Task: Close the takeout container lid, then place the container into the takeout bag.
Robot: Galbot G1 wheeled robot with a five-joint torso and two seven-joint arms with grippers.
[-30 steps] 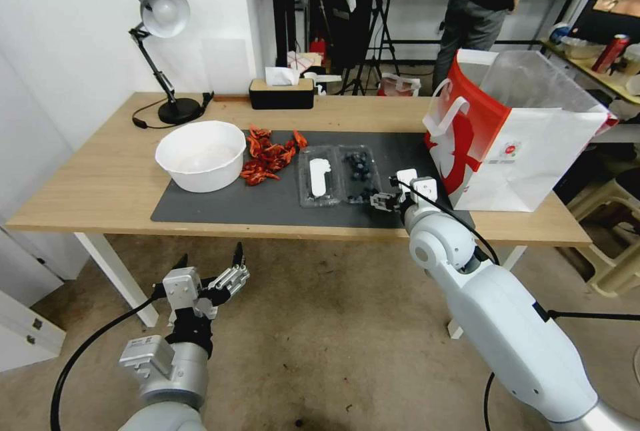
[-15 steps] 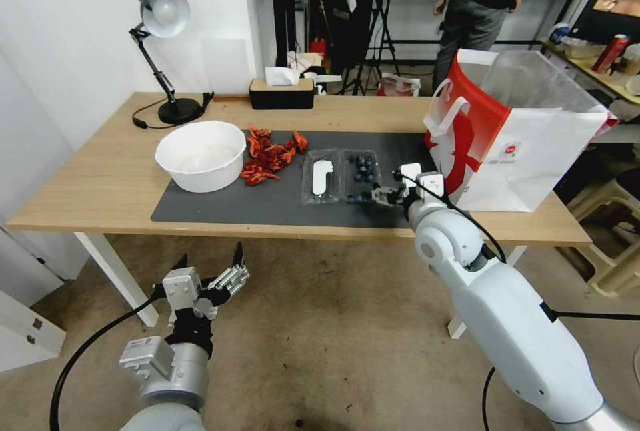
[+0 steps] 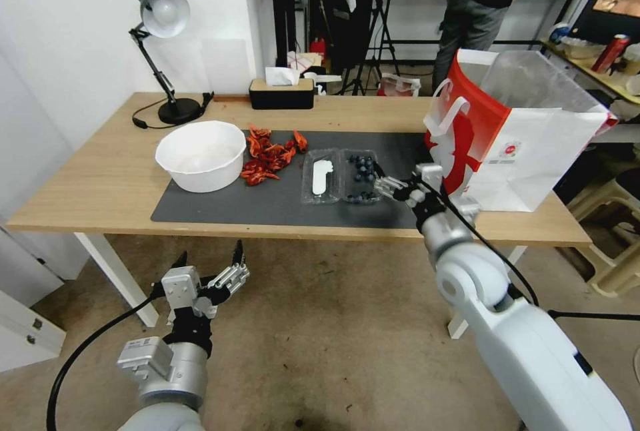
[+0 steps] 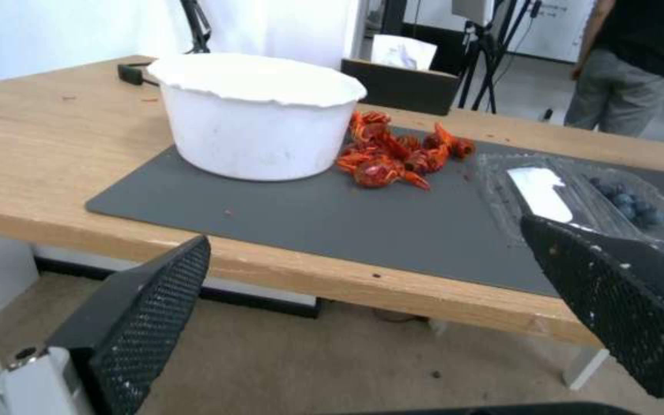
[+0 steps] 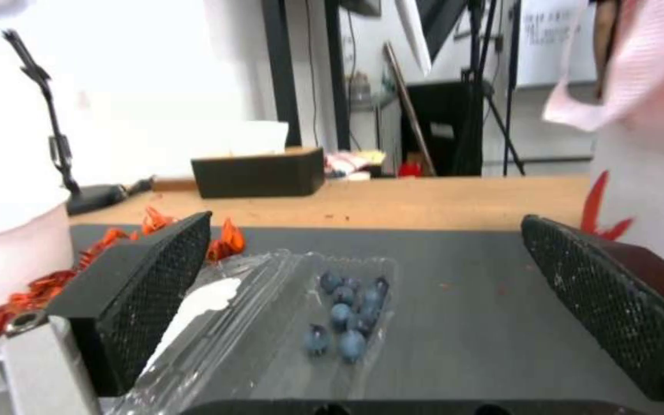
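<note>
1. The right end effector (image 3: 389, 186) had risen beside the berry half of the container, fingers spread wide and holding nothing; closing had not begun.
2. The lid (image 3: 320, 178) lay flat and open on the tabletop (image 3: 100, 178).
3. One container, one bag (image 3: 517, 144), one bowl (image 3: 200, 154).
4. The left end effector (image 3: 212, 270) hung open in front of the tabletop.
</note>
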